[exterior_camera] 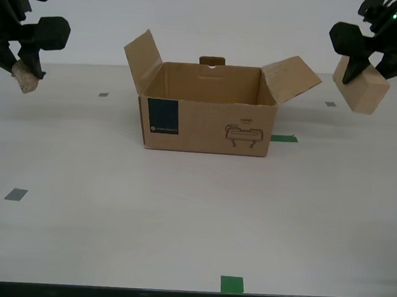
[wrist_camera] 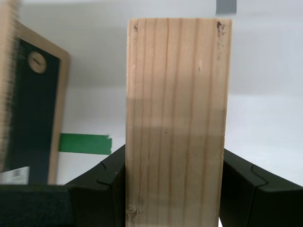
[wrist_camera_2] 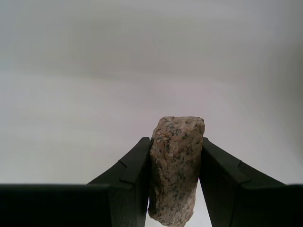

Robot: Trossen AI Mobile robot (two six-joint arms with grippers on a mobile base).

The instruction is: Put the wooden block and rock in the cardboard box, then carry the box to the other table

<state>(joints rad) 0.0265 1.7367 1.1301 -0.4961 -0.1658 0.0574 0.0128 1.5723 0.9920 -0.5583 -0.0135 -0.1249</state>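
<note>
My first gripper (exterior_camera: 362,65) is clamped on the wooden block (exterior_camera: 360,90), held clear of the table (exterior_camera: 179,216) at the exterior view's right. Its wrist view alone shows the block's grain (wrist_camera: 177,123). My second gripper (exterior_camera: 23,62) is closed on the rock (wrist_camera_2: 175,168) at the exterior view's left. The cardboard box (exterior_camera: 210,125) stands open between them, visible whole only in the exterior view.

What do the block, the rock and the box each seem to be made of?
The wooden block: pale unfinished wood, straight grain lines showing. The rock: rough pinkish stone, dark speckles, probably granite. The cardboard box: matte brown cardboard, apparently corrugated, with printed label.
</note>
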